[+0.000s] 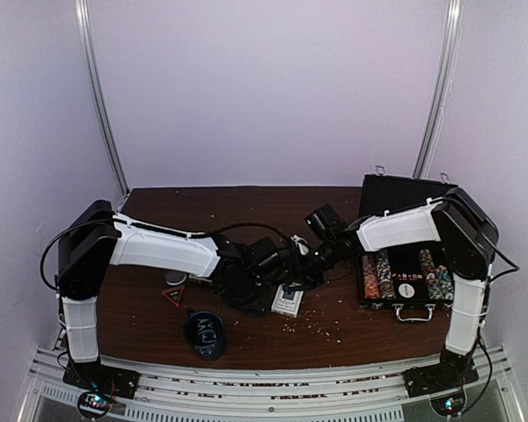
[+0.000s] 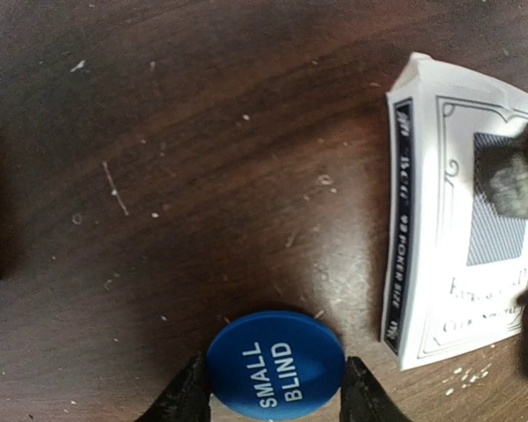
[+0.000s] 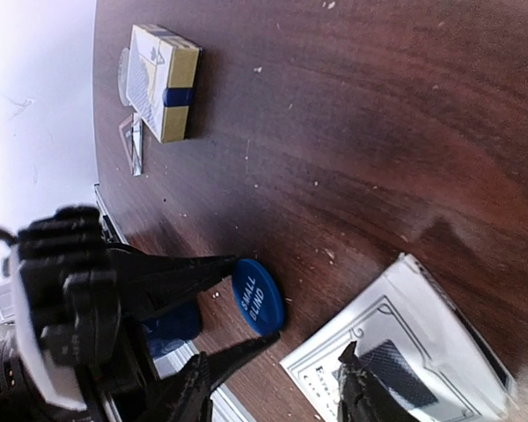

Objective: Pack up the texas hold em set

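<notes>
The left gripper (image 2: pixel 275 397) is clamped on the button (image 2: pixel 275 362), one finger on each side of its rim, the printed face toward the wrist. Whether the button is off the table (image 2: pixel 202 158) I cannot tell. Just to the right of that hand the deck (image 2: pixel 449 255) lies flat. The right gripper (image 3: pixel 275 391) hangs over it with jaws apart, one fingertip (image 3: pixel 355 387) above the deck's face and the other off its edge, toward the button. The case (image 1: pixel 396 198) stands open, well apart, off to the right of the right hand.

The hands are very near each other, so the button is best lifted straight up before it travels. The right arm lies across the way to the case, so one hand should probably wait. The grip spans the button's full width, which looks sound, but a thin disc can pivot, so go slowly. For the deck, both tips need to drop past opposite edges, not land on top.
</notes>
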`<action>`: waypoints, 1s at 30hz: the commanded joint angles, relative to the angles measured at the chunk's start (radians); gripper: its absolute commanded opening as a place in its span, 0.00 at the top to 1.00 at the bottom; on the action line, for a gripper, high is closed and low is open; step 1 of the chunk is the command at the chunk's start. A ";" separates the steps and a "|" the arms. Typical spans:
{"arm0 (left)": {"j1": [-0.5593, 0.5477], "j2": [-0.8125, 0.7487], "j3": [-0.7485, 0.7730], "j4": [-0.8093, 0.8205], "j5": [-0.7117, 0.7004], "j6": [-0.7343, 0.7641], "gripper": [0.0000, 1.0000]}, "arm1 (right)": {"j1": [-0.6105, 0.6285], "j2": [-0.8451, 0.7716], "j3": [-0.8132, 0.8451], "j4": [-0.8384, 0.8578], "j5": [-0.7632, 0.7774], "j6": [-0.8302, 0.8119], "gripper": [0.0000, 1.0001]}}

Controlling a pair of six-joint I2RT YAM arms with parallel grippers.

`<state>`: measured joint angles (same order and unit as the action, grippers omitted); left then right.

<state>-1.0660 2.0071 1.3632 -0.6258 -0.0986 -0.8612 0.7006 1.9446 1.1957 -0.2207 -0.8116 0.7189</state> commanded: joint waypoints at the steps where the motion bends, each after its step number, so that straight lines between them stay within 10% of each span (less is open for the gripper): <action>1: -0.020 -0.020 -0.007 0.037 0.043 0.010 0.54 | 0.022 0.051 0.033 0.018 -0.041 0.022 0.54; 30: -0.032 -0.090 -0.012 0.053 -0.017 -0.010 0.55 | 0.041 0.102 0.053 0.008 -0.092 0.011 0.59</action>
<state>-1.0904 1.9560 1.3548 -0.5991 -0.0944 -0.8627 0.7300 2.0205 1.2373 -0.2047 -0.8848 0.7368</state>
